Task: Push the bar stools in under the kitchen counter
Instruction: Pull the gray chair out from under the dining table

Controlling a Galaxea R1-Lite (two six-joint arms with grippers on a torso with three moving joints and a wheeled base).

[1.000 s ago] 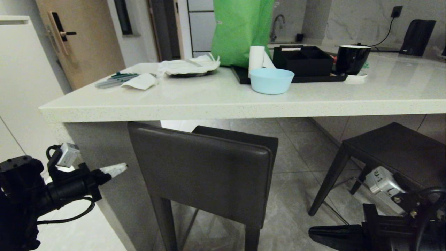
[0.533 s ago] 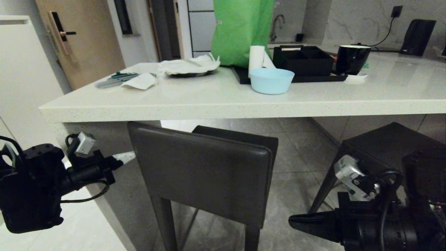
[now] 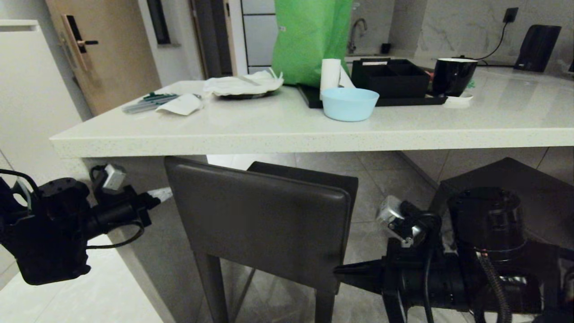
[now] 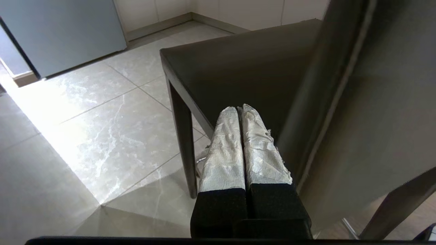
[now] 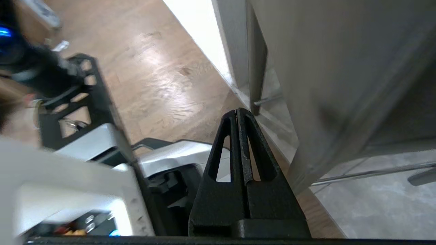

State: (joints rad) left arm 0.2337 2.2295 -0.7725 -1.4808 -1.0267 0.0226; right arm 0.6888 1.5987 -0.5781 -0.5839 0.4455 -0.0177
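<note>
Bar stools: two observed, both standing on the tiled floor at the near edge of the kitchen surface [image 3: 287,130]. Near stool [image 3: 264,224] sits at centre of the head view, backrest toward the camera, seat partly beneath the slab overhang. Second stool [image 3: 515,179] is at 3 o'clock from the first, its seat below the slab edge and partly hidden by the right arm.

Left gripper [image 3: 162,194] is at 9 o'clock from the near stool's backrest, level with its upper part, tip just beside the backrest's left edge; contact cannot be confirmed. Its white-wrapped fingers [image 4: 224,149] are pressed together, nothing between them.

On the surface, from 10 o'clock to 2 o'clock: a white-covered plate [image 3: 244,87], a green bag [image 3: 309,40], a pale blue bowl [image 3: 350,104], a black tray [image 3: 390,80], a black mug [image 3: 453,75].

Right gripper [image 3: 343,270] is at 4 o'clock from the near stool, tip at the backrest's lower right corner. Its black fingers [image 5: 253,156] are together, empty.
</note>
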